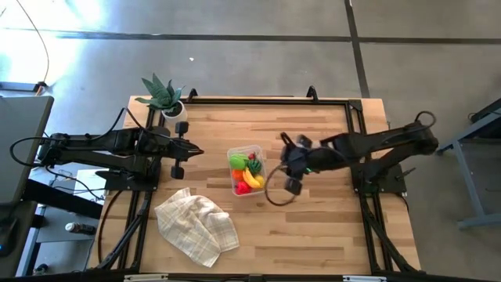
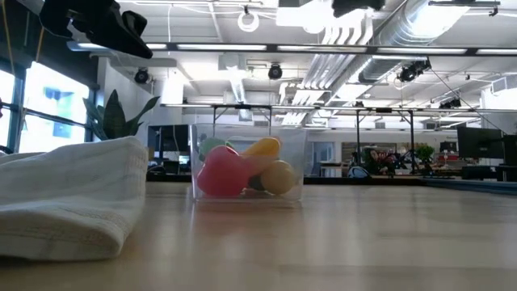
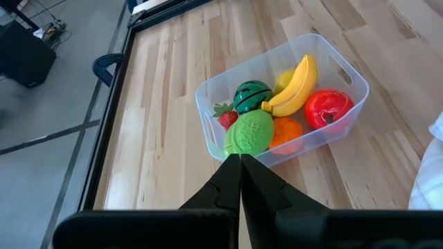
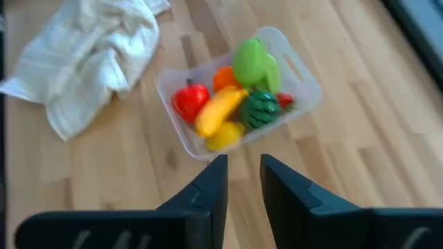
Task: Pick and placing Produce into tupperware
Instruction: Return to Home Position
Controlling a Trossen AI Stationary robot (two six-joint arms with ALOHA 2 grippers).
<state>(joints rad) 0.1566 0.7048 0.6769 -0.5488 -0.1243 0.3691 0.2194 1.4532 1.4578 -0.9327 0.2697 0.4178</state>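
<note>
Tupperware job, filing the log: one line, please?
produce: inside tupperware | left gripper: shut, left of tupperware | right gripper: open, right of tupperware | cloth: near tupperware

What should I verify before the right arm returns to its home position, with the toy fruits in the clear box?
1. Toy produce all inside the clear rectangular plastic tub: ok, none on the wooden table.
2. Right gripper empty: ok, open, nothing held.
3. Right gripper apart from tub: ok, beside it.
4. Left gripper: ok, shut, empty, parked left of tub.
5. White checked cloth apart from both grippers: ok.
</note>
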